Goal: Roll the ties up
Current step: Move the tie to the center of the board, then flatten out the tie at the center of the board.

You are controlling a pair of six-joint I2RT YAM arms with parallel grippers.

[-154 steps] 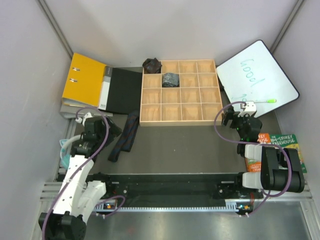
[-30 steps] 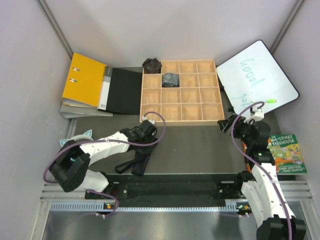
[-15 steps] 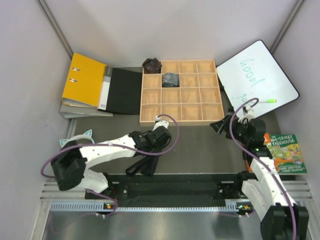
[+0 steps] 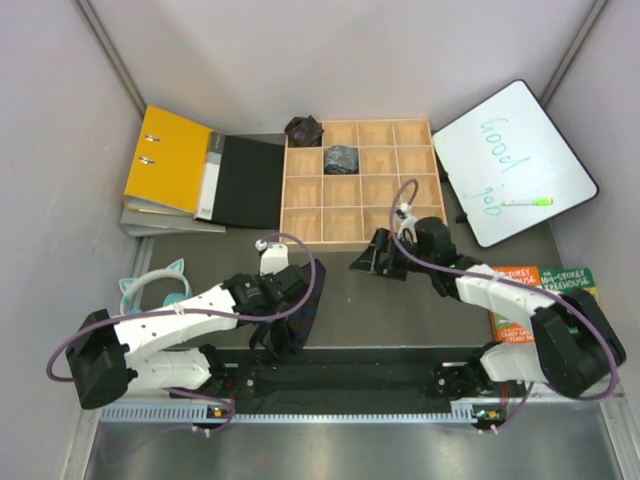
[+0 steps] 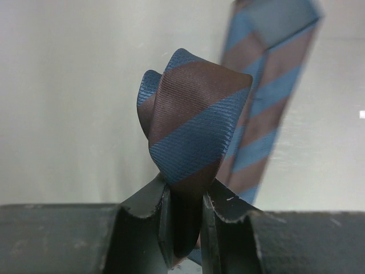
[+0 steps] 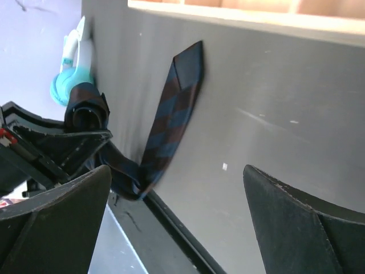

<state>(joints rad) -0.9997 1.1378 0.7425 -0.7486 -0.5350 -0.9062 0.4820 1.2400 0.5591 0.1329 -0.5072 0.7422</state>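
- While the left hand (image 5: 182,208) pinches the brown-and-blue striped fabric tie (image 5: 194,125) near the front edge of the grey table (image 4: 400,300), the right hand (image 4: 375,262) gapes wide, empty.
- Pale wooden grid tray (image 4: 430,185): greyish coiled tie (image 4: 341,158) and brownish coiled tie (image 4: 303,129) toward its far-left corner.

"Good job" on whiteboard (image 4: 522,140)

yellow binder (image 4: 168,160) | black folder cover (image 4: 250,182) | wooden grid tray (image 4: 283,195) | whiteboard (image 4: 530,140), green marker (image 4: 527,201) on it | books (image 4: 575,290) | teal headphones (image 4: 150,288)

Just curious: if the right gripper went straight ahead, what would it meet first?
Probably the striped tie, its loose length lying on the table; the left gripper, pinching its end, sits off that line. Depth is unclear.
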